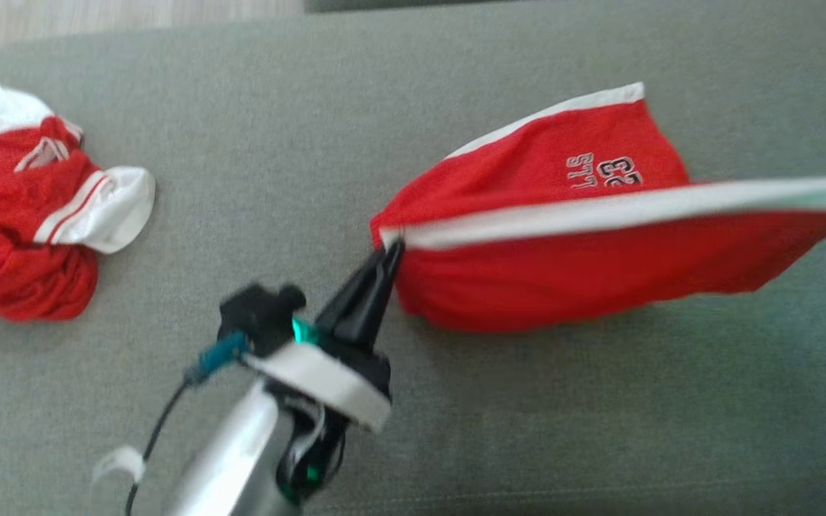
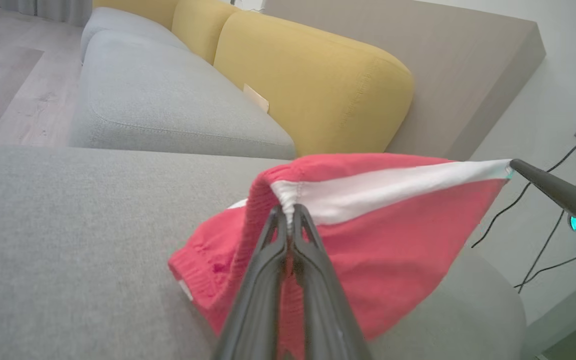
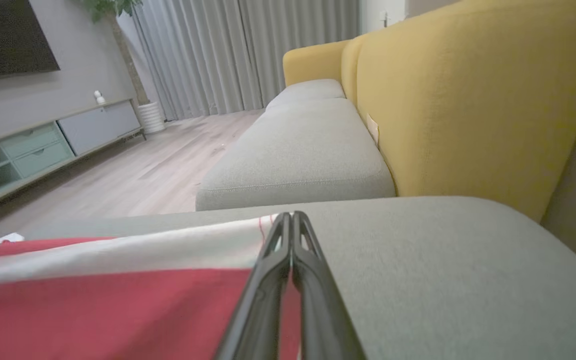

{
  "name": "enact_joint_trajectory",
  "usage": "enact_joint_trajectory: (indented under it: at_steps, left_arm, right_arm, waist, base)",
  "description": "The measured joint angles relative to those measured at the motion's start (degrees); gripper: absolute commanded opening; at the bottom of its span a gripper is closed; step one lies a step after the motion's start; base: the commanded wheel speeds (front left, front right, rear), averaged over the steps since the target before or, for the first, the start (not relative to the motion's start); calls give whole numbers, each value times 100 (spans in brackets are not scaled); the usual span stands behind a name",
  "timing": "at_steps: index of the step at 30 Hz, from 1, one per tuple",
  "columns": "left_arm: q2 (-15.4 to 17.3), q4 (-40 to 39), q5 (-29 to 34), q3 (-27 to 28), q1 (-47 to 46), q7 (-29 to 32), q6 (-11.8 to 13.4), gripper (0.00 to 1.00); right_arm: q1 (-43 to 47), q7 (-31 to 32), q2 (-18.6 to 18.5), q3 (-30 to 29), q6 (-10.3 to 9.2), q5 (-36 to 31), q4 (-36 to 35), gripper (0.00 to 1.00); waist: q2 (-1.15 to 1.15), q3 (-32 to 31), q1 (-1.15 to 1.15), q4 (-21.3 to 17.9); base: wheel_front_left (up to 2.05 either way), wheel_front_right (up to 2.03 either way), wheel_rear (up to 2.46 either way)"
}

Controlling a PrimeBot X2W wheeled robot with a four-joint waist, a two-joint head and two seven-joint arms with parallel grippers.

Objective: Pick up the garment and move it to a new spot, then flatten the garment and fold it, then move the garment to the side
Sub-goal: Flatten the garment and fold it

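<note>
Hanging red shorts (image 1: 563, 272), white band (image 1: 599, 211) pinched by left pincer (image 1: 394, 249) and right pincer (image 3: 292, 216); lettering (image 1: 603, 172) blurred; grey cushion (image 1: 312, 107) beneath shorts, yellow backrest (image 2: 313, 85) beyond them.

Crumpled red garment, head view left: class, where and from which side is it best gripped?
Likely the white-trimmed sleeve jutting rightward from the crumpled garment, approached from the right over bare cushion: it is a free, thin edge, unlike the bunched heap.

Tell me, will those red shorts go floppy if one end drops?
Probably floppy: the red shorts sag below the white stripe pulled taut between left pincer and right pincer. Likely light too; two fingertip pinches hold them up.
</note>
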Motion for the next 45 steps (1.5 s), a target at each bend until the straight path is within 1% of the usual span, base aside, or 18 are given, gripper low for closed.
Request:
enact_joint_trajectory:
  at_steps: [3,5,9,12,17,22,24,27,30,31,32,33,34,40,43,45]
  left_arm:
    - [-74,364,-65,42,-514,16,14,0]
    - [-114,611,-78,73,-773,53,120,0]
    - [-148,1000,-89,112,-1206,125,322,0]
    - [-178,1210,-110,77,-1485,182,420,0]
    - [-231,1566,-94,-4,-1946,138,648,0]
    - [-243,1962,-52,-145,-2310,63,814,0]
    - [-250,2075,-66,-209,-2386,64,813,0]
    - [-256,2247,-199,-374,-2505,115,809,0]
    - [-260,2410,-298,-509,-2621,116,811,0]
    - [-267,2486,-355,-582,-2706,114,814,0]
    - [-267,2486,-355,-582,-2706,114,814,36]
    - [-268,2532,-387,-622,-2751,114,815,91]
    - [-267,2569,-422,-659,-2796,114,821,100]
    - [-268,2807,-502,-800,-2892,-19,971,100]
    - [-269,2814,-423,-826,-2865,-144,1100,100]
    - [-252,2676,-282,-805,-2771,-189,1252,100]
  right_arm:
    - [-711,86,-221,209,0,-140,390,0]
    - [-1197,179,-343,446,0,-142,637,0]
    - [-2165,394,-664,1092,0,-213,1222,0]
    - [-2919,555,-873,1735,0,-300,1742,0]
    - [-4014,670,-922,2691,0,-180,2758,0]
    - [-4637,598,-918,3474,1,63,3579,0]
    - [-4797,581,-912,3738,1,324,3822,0]
    - [-5030,443,-911,4088,0,452,4205,0]
    - [-5269,238,-906,4366,0,542,4523,0]
    - [-5422,46,-879,4500,0,638,4710,0]
    - [-5422,46,-879,4500,0,638,4710,44]
    - [-5489,-48,-858,4544,0,692,4797,100]
    - [-5558,-151,-842,4619,0,726,4863,100]
    - [-5686,-782,-638,4857,0,1168,5090,100]
    - [-5651,-1014,-635,4941,0,1367,5150,100]
    - [-5558,-1093,-624,4952,0,1562,5132,100]
  waist:
    - [0,226,0,68]
    - [0,369,0,107]
    - [0,622,0,179]
    - [0,775,0,223]
    - [0,957,0,306]
    - [0,1085,0,433]
    - [0,1132,0,485]
    - [0,1196,0,557]
    - [0,1262,0,610]
    - [0,1303,0,637]
    - [0,1303,0,637]
    - [0,1318,0,647]
    - [0,1332,0,653]
    - [0,1278,0,601]
    - [0,1147,0,550]
    - [0,1036,0,503]
  base:
    - [0,0,0]
    - [0,0,0]
    - [0,0,0]
    - [0,0,0]
    - [0,0,0]
    - [0,0,0]
    - [0,0,0]
    - [0,0,0]
    - [0,0,0]
    - [0,0,0]
    - [0,0,0]
    - [0,0,0]
    - [0,0,0]
    - [0,0,0]
    - [0,0,0]
    - [0,0,0]
